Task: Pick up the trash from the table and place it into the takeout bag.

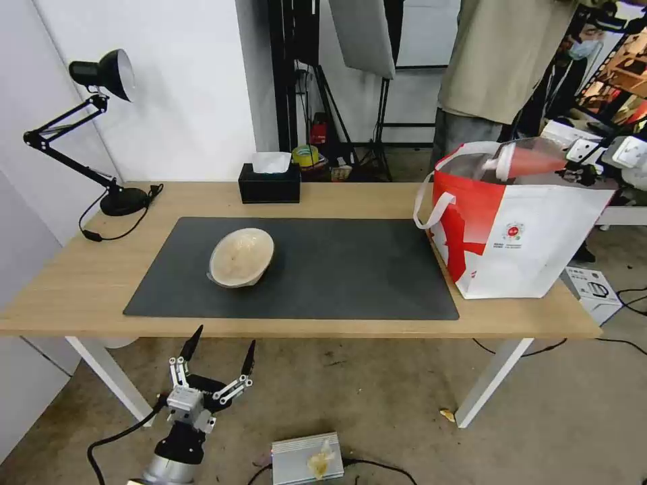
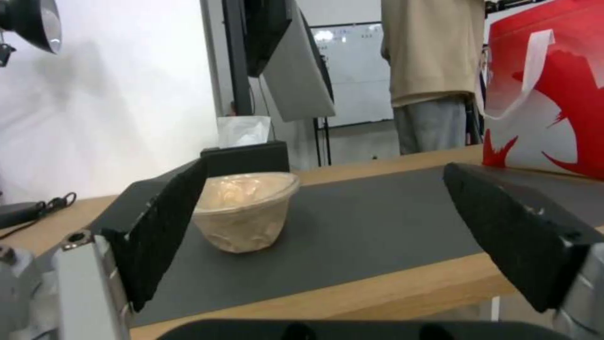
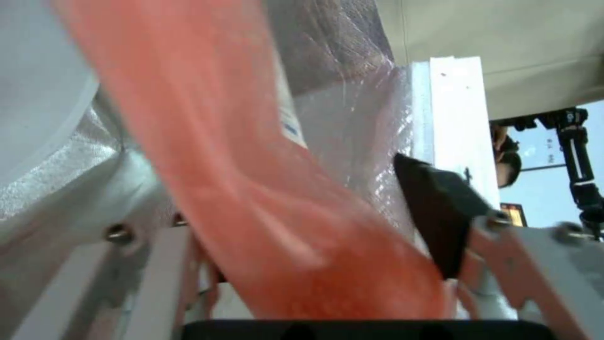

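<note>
The beige stained bowl (image 1: pixel 241 257) (image 2: pixel 245 212) lies tilted on the dark mat (image 1: pixel 350 269) of the table (image 1: pixel 377 195). My left gripper (image 1: pixel 224 337) (image 2: pixel 324 167) hangs open in front of the table's front edge, facing that bowl and well short of it. At the table's right end stands the takeout bag (image 1: pixel 532 249) (image 2: pixel 554 94). The orange-red cup (image 1: pixel 536 158) (image 3: pixel 252 189) lies on its side over the bag's mouth, white lid pointing left, and looks blurred. My right gripper (image 1: pixel 583 153) (image 3: pixel 314 245) is at the cup's base with its jaws spread, one pad (image 3: pixel 440 222) clear of the cup.
A black tissue box (image 1: pixel 269 183) stands at the table's back edge and a black desk lamp (image 1: pixel 108 135) at its back left. A person (image 1: pixel 499 67) stands behind the bag. A grey box (image 1: pixel 306 458) lies on the floor by my left arm.
</note>
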You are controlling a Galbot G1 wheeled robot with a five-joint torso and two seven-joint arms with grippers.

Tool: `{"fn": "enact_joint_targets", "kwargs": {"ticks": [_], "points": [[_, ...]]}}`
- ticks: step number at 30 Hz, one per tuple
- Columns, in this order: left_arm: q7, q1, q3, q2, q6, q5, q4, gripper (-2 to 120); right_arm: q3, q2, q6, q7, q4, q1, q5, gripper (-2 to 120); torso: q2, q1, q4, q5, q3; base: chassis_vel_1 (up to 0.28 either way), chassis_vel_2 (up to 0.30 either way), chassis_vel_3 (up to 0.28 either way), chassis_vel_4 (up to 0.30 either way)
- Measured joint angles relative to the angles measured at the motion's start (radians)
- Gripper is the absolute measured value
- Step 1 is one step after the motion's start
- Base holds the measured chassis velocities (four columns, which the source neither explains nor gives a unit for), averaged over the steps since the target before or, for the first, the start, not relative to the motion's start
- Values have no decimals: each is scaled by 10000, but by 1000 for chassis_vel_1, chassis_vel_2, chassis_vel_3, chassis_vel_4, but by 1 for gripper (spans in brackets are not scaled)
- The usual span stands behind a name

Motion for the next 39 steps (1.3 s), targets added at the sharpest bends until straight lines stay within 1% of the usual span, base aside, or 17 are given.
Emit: {"fn": "enact_joint_targets", "kwargs": {"ticks": [2, 3, 4, 6, 8, 9, 10, 24, 30, 34, 36, 38, 39], "points": [[4, 2, 2, -2, -2, 1, 4, 100, 4, 17, 0, 8, -7, -4, -2, 67, 0, 0, 0, 0, 0, 0, 0, 0, 0], [8, 4, 3, -4, -6, 3, 15, 100, 10, 46, 0, 20, -15, -7, -6, 73, 0, 0, 0, 0, 0, 0, 0, 0, 0], [11, 5, 2, -4, -9, 4, 22, 100, 11, 59, 0, 29, -17, -9, -8, 75, 0, 0, 0, -1, 0, 0, 0, 0, 0], [13, 6, -14, 1, -28, 4, 54, 100, 11, 93, 0, 44, -26, -14, -11, 86, 0, 0, 1, -1, 0, 0, 0, 0, 0], [14, 6, -21, 4, -30, 4, 62, 100, 12, 101, 0, 49, -31, -14, -12, 88, 1, 0, 1, -1, 0, 0, 0, 0, 0], [14, 5, -40, 14, -37, -3, 87, 100, 12, 119, 0, 63, -49, -20, -18, 96, 0, 0, 0, 0, 0, 0, 0, 0, 0], [14, 0, -44, 20, -39, -7, 102, 100, 12, 127, -1, 67, -53, -29, -20, 99, 0, 0, 0, 0, 0, 0, 0, 0, 0], [15, -124, -38, 83, -42, -45, 195, 100, 43, 179, -24, 142, -12, -64, 8, 100, 0, 0, 0, -1, 0, 0, 0, 0, 0], [-4, -157, -17, 96, -33, -80, 194, 100, 148, 154, -50, 298, 168, -92, 326, 100, 0, 1, 0, 0, 0, 0, 0, 0, 0], [-15, -175, -28, 136, -12, -104, 181, 100, 431, 138, -188, 585, 449, -138, 806, 100, 1, 0, 0, -2, 0, 0, 0, 0, 0], [-50, -194, -6, 131, -7, -107, 181, 100, 811, 149, -223, 1117, 796, -372, 1496, 100, 0, 0, 0, -1, 0, 0, 0, 0, 0], [-58, -192, 5, 128, -6, -108, 181, 100, 924, 149, -236, 1216, 898, -449, 1629, 100, 0, 0, 0, -1, 0, 0, 0, 0, 0], [-73, -180, 22, 132, -4, -108, 160, 100, 1211, 127, -298, 1407, 1221, -652, 1919, 100, 0, 1, 1, -1, 0, 0, 0, 0, 0]]}}
